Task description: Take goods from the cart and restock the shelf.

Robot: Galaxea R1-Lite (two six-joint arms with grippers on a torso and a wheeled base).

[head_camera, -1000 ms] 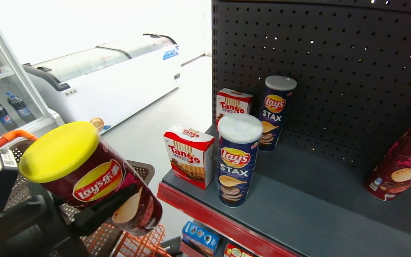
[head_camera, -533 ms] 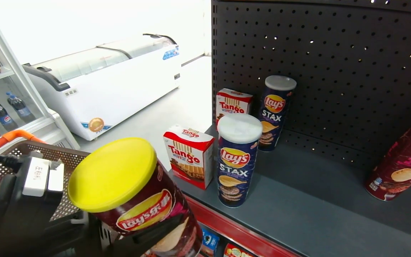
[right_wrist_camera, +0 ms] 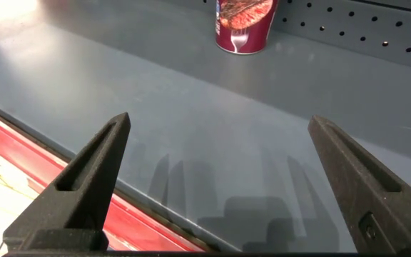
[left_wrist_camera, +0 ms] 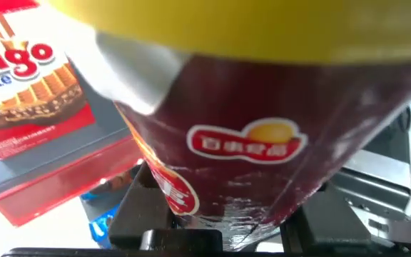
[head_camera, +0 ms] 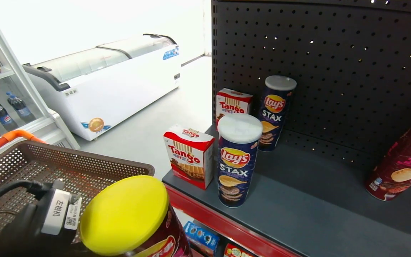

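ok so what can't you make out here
Held can: body cut by the head view's bottom edge.
Cart floor: head view, partly behind left arm and can.
Lower-shelf goods: head view, mostly under the shelf.
Far-right can: head view, cut by the right edge.

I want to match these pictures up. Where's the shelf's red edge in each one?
Head view: red edge runs along the shelf front, below the box.
Left wrist view: red edge lies under the box, beside the held can.
Right wrist view: red edge passes behind a finger of the right gripper.
Shared landmark: the grey shelf top, just behind the edge.
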